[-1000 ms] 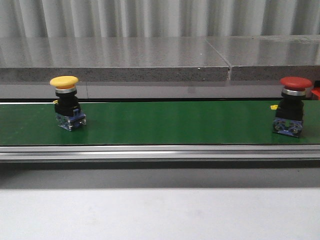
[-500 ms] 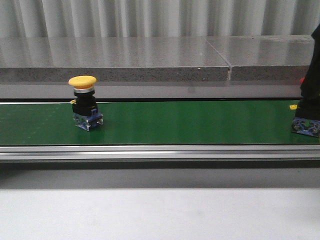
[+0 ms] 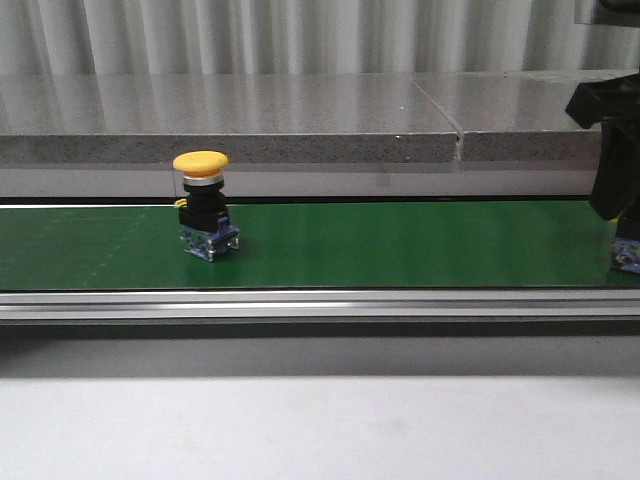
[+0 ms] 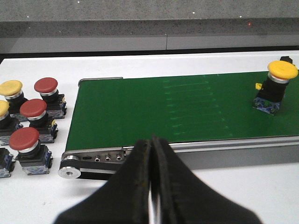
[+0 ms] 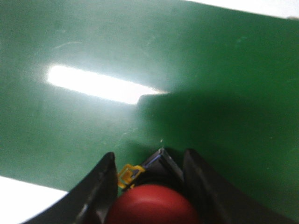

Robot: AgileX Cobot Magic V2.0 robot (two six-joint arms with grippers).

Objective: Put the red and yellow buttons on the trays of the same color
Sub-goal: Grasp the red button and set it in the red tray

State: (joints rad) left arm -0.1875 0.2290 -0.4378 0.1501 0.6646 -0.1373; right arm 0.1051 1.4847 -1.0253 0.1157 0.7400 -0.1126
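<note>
**Right arm at red button — keep it gripped**

Right gripper [image 5: 148, 186] has closed, fingers either side of the red button [image 5: 152, 205] on the green belt [image 3: 400, 245], at the belt's right end. Contact made; looks like a pinch, not just a straddle. Advice: keep the button gripped between the fingers, then lift straight up so the base clears the belt.

Yellow button [image 3: 203, 205] stands upright on the belt, left of centre. Left gripper [image 4: 150, 186] is pressed together, empty, hanging over the desk near the belt's end roller. No trays in view.
</note>
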